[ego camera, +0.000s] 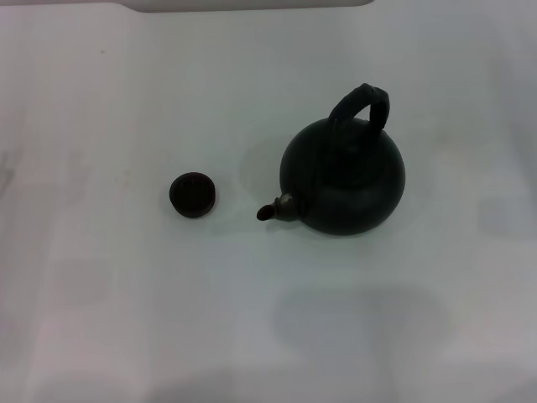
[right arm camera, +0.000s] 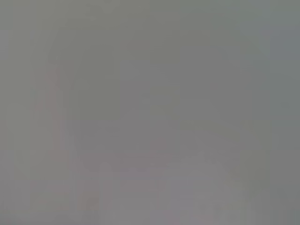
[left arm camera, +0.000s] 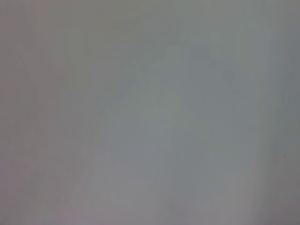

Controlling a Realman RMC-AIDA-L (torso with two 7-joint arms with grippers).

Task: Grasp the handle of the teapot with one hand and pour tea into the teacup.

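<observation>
In the head view a large round matte-black teapot (ego camera: 344, 180) stands on the white table, right of centre. Its short spout (ego camera: 270, 211) points left and toward the near edge, with a pale spot at its base. The thick black arched handle (ego camera: 362, 105) rises over the pot's far side. The teacup (ego camera: 192, 194), a tiny dark round cup, sits upright to the left of the spout, a short gap away. Neither gripper shows in any view. Both wrist views hold only plain pale surface.
The white table (ego camera: 101, 302) spreads around both objects. A pale edge runs along the far side (ego camera: 252, 4). A faint shadow lies on the table in front of the teapot (ego camera: 361, 323).
</observation>
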